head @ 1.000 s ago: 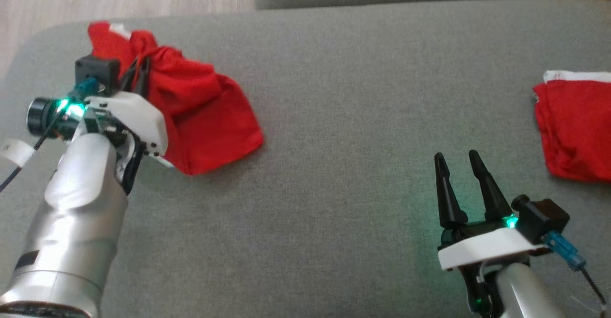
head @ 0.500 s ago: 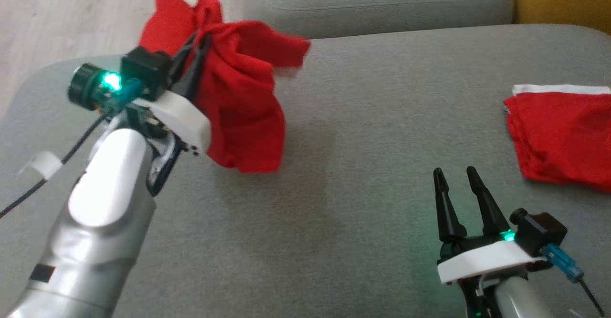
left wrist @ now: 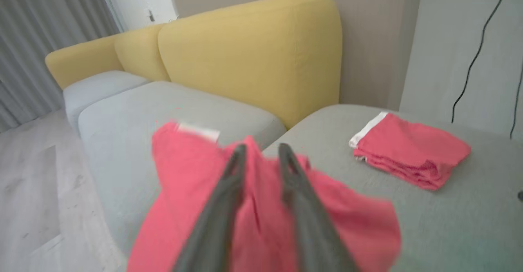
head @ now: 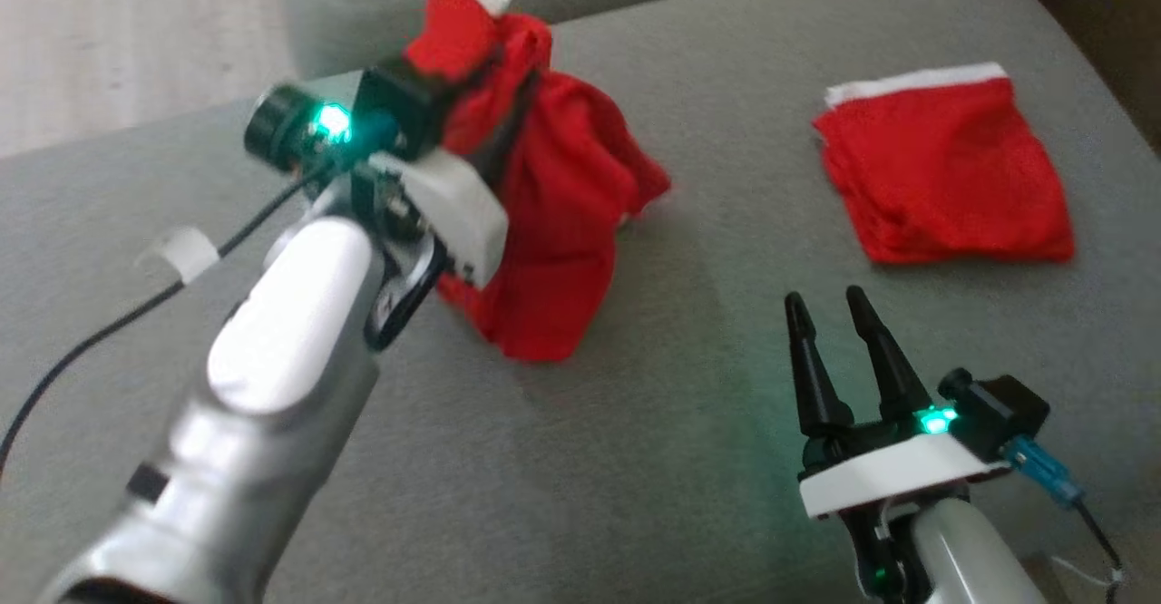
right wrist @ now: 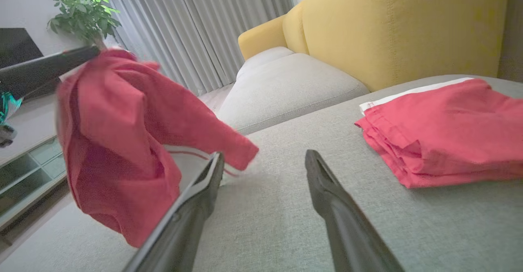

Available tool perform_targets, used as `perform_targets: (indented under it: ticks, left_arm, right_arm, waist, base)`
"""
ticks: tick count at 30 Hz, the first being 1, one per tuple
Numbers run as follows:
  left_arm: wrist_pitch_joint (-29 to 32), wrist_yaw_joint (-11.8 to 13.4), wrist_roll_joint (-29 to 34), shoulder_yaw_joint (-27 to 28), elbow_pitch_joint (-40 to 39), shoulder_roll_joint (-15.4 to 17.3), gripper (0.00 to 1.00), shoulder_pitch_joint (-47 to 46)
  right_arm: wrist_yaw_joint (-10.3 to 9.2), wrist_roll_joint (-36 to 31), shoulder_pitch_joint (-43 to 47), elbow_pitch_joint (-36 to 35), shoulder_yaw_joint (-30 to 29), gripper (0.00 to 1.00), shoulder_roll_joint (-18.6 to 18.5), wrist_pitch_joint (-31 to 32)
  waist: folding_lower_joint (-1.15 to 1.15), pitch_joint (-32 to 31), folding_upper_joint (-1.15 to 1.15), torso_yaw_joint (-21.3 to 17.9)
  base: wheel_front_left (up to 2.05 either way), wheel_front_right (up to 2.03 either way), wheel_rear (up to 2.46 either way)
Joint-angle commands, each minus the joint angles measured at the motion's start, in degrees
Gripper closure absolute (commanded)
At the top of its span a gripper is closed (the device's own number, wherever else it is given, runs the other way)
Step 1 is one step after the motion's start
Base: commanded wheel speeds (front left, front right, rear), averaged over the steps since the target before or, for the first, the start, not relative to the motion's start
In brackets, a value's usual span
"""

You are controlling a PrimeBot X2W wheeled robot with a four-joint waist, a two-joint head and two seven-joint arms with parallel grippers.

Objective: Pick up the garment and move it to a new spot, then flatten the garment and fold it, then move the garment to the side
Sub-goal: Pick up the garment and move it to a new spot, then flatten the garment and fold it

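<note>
A crumpled red garment (head: 562,205) with a white tag hangs in the air from my left gripper (head: 512,87), its lower end close to the grey sofa cushion (head: 689,423). In the left wrist view the left gripper (left wrist: 261,149) has its two fingers slightly parted, with the garment (left wrist: 184,206) draped between and around them. The right wrist view shows the garment (right wrist: 118,153) dangling at the left. My right gripper (head: 824,294) stands open and empty at the lower right, its fingers (right wrist: 196,206) spread above bare cushion.
A second red garment (head: 943,169), folded with a white band, lies at the cushion's far right. A yellow backrest (left wrist: 253,51) rises behind the cushion. Pale wooden floor (head: 109,33) lies beyond the left edge. A potted plant (right wrist: 83,12) and curtains stand farther off.
The head camera has turned. My left arm lifted the garment off the cushion's far left and carried it toward the middle; its fingers have parted. The right gripper stayed open.
</note>
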Motion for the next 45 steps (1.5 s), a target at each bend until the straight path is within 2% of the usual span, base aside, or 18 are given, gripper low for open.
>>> perform_targets:
  ticks: [1,4,7,15,24,33,40,44,45]
  left_arm:
    - [-2.04,0.56,0.61,2.55,-0.87,0.75,0.0,-6.29]
    - [-7.43,1.92,1.59,3.52,2.4,-0.3,0.0,-9.21]
    - [-11.16,2.14,1.69,3.94,5.15,-0.63,0.0,-10.15]
    - [-17.86,3.3,0.85,5.03,7.85,1.57,0.0,-4.22]
    - [-22.56,7.84,-2.38,7.57,3.19,3.11,0.0,11.04]
    - [-25.92,12.98,-4.85,8.04,-3.43,1.4,0.0,28.05]
    - [-26.71,14.78,-5.37,8.03,-6.39,-0.06,0.0,30.91]
    - [-26.5,14.96,-4.84,7.46,-7.27,-0.17,0.0,29.81]
    - [-26.36,14.99,-4.7,7.18,-7.43,-0.29,0.0,29.34]
  right_arm:
    - [-0.04,0.52,-2.29,-2.02,1.66,0.0,-0.19,-0.62]
    - [-0.04,0.94,-2.55,-2.17,1.64,0.0,-0.19,-0.62]
    - [-0.04,0.88,-2.31,-2.24,1.09,0.0,-0.19,-0.62]
    - [-0.04,-0.68,-0.76,-2.1,-1.18,0.0,-0.19,-0.62]
    - [-0.04,-3.0,1.95,-2.1,-4.91,0.0,-0.19,-0.62]
    - [-0.04,-3.26,4.09,-1.81,-5.24,0.0,-0.19,-0.62]
    - [-0.04,-3.57,4.01,-2.14,-4.79,0.0,-0.19,-0.62]
    - [-0.04,-3.54,1.68,-2.2,-0.69,0.0,-0.19,-0.62]
    - [-0.04,-3.29,-0.22,-1.05,2.28,0.0,-0.19,-0.12]
  waist:
    - [0.0,2.03,0.0,-2.95]
    - [0.0,2.58,0.0,-3.87]
    - [0.0,2.7,0.0,-3.51]
    - [0.0,0.21,0.0,2.02]
    - [0.0,-2.51,0.0,10.46]
    - [0.0,-4.8,0.0,13.16]
    - [0.0,-4.33,0.0,14.4]
    - [0.0,-2.5,0.0,15.59]
    - [0.0,-1.48,0.0,16.32]
  base:
    - [0.0,0.0,0.0]
    - [0.0,0.0,0.0]
    - [0.0,0.0,0.0]
    - [0.0,0.0,0.0]
    - [0.0,0.0,0.0]
    - [0.0,0.0,0.0]
    - [0.0,0.0,0.0]
    - [0.0,0.0,0.0]
    - [0.0,0.0,0.0]
